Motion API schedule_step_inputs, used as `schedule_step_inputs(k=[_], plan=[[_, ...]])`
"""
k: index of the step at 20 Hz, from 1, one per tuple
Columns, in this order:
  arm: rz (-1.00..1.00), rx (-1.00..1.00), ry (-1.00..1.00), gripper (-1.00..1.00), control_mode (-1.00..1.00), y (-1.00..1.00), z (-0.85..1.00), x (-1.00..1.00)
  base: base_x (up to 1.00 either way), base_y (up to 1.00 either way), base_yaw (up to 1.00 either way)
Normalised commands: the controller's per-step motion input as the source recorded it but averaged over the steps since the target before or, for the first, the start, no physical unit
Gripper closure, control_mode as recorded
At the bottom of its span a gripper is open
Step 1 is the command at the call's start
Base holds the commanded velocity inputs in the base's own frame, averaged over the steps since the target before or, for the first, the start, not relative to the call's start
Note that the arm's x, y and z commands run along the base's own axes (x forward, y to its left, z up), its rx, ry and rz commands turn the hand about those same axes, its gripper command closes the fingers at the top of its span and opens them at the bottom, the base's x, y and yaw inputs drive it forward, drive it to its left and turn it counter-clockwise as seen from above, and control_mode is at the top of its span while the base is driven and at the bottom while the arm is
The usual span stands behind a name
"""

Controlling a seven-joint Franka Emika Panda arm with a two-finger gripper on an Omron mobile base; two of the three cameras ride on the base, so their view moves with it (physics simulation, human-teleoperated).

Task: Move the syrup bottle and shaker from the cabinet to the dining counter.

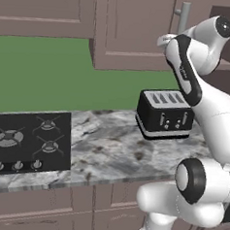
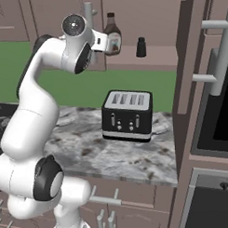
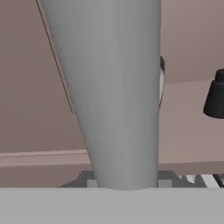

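The cabinet (image 2: 145, 12) looks like matt painted wood with a smooth grey metal bar handle (image 3: 116, 87), the syrup bottle (image 2: 113, 39) is glossy dark brown with a pale paper-like label, the shaker (image 2: 141, 47) matt black, and the toaster (image 2: 126, 116) glossy black.
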Motion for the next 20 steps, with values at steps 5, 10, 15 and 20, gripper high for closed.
schedule_step_inputs(k=[5, 10, 15, 20], plan=[[-0.12, 0.0, -0.03, 1.0, -1.0, 0.0, 0.08, -0.98, 0.0, 0.0, 0.0], [-0.23, 0.0, 0.0, 1.0, -1.0, 0.0, 0.11, -1.0, 0.0, 0.0, 0.0], [-0.27, 0.0, 0.0, 1.0, -1.0, 0.0, 0.04, -1.0, 0.0, 0.0, 0.0], [-0.34, 0.0, 0.07, 1.0, -1.0, 0.0, 0.0, -0.89, 0.0, 0.0, 0.0]])
